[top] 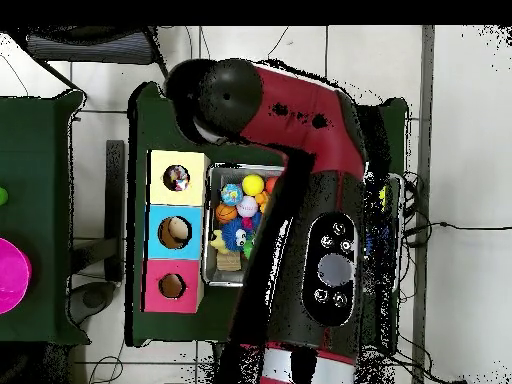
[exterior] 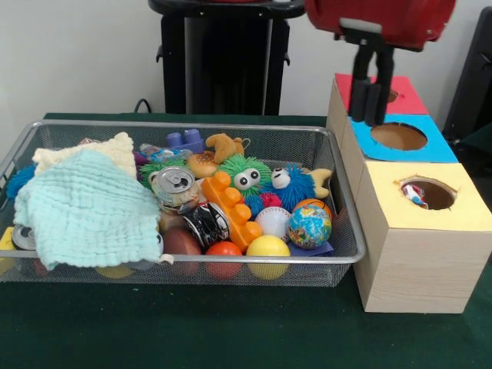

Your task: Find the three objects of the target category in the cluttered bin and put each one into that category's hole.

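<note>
Claw (exterior: 372, 104) hanging at the 1 o'clock corner of the front view, under the red wrist housing (exterior: 380, 19), dark fingers pressed together with nothing between them, tips over the edge between the red hole panel (exterior: 403, 96) and the blue hole panel (exterior: 400, 138). Wooden sorting box (exterior: 415, 254) at 3 o'clock on the green counter (exterior: 231, 330), just beside the wire mesh bin (exterior: 338, 254); nearest panel yellow (exterior: 430, 196), with a small red, white and blue item (exterior: 415, 194) showing inside its round hole.

Bin crowded. At 9 o'clock, a pale mint cloth (exterior: 84, 211) draped over the heap, a cream cloth (exterior: 84, 154) tucked behind it. At centre, a dented silver can (exterior: 175, 186), beside an orange toy brick (exterior: 231, 207) lying tilted. Behind those, a purple brick (exterior: 187, 141), a tan plush (exterior: 225, 144), a green fuzzy ball with googly eyes (exterior: 244, 175) and a blue fuzzy ball with eyes (exterior: 292, 184). Toward 5 o'clock of the bin, a baseball (exterior: 273, 221), a globe ball (exterior: 310, 227), a yellow ball (exterior: 267, 247) and an orange ball (exterior: 224, 250) against the front wire. Target category not readable from either view.

In the overhead view, red and black arm (top: 300, 130) covering much of the bin (top: 212, 275); box panels in a column at 9 o'clock of it.
</note>
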Controlling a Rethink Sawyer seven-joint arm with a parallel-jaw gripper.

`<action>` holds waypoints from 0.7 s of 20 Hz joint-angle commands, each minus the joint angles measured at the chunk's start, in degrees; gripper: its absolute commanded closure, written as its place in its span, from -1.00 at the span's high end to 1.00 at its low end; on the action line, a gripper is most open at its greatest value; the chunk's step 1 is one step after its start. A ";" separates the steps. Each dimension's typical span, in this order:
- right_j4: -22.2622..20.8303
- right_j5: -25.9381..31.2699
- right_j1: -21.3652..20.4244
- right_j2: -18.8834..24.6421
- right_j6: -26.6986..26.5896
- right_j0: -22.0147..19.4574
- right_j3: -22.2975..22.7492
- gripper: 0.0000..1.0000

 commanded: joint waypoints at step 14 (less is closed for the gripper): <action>-7.08 -2.70 3.95 6.41 -5.36 -3.42 -0.89 -1.00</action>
